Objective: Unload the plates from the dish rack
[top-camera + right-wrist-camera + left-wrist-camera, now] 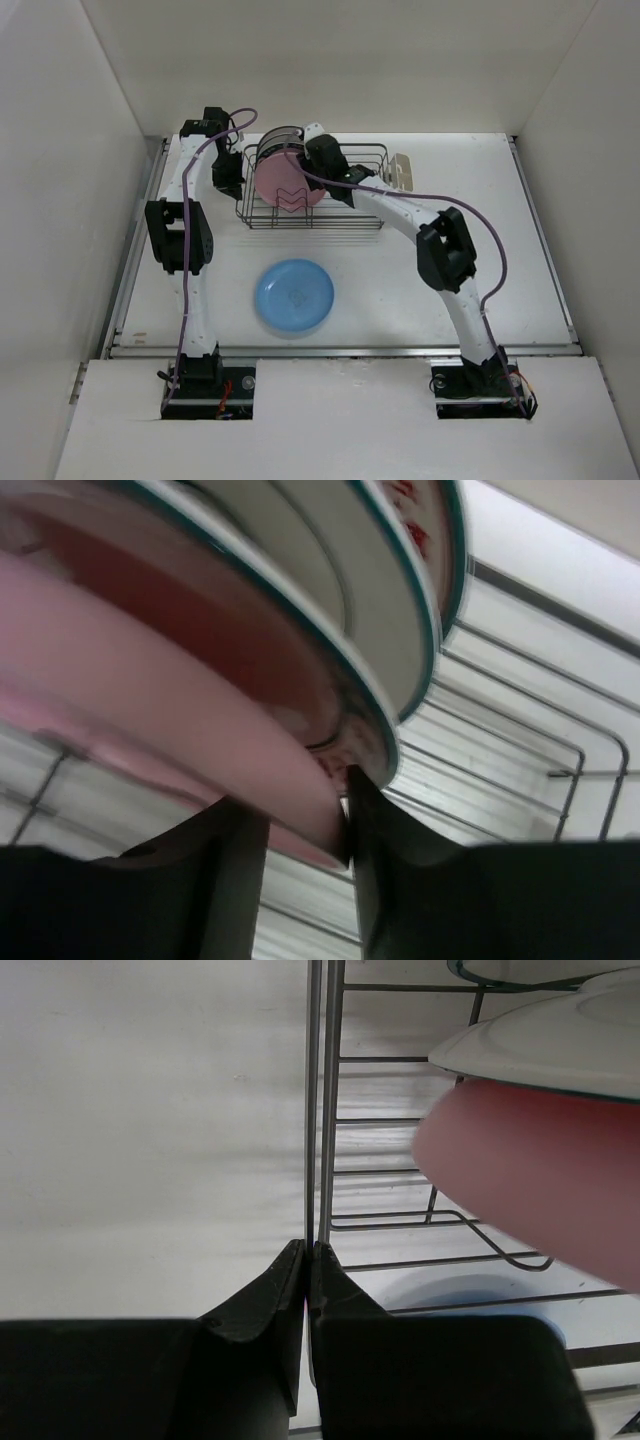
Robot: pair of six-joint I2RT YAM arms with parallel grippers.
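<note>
Straddling the upper rim of the pink plate (284, 181), the right pincer (300, 815) is reaching in from the 3 o'clock side of the dish rack (312, 228), and the coming move is turning on this relation. In the right wrist view the rim is sitting directly between the two fingers, with the plate running edge-on through the gap. The lift is therefore calling for travel along the plate's own plane, up and out of the prongs. Both fingers are at the rim, but whether they are gripping it cannot be told. The pink plate is standing on edge at the 9 o'clock end of the rack as the frontmost of the stack. A white plate with a teal rim (340, 610) is standing just behind it toward 12 o'clock. The left pincer (307, 1252) is clenching the top rail at the rack's 9 o'clock end, apparently steadying the rack. A blue plate (295, 297) is lying flat on the table (500, 260) at 6 o'clock from the rack, well apart from it. The right arm is working as the nearer one to the pink plate, and the white plate's closeness is making a snag the likely hazard.
</note>
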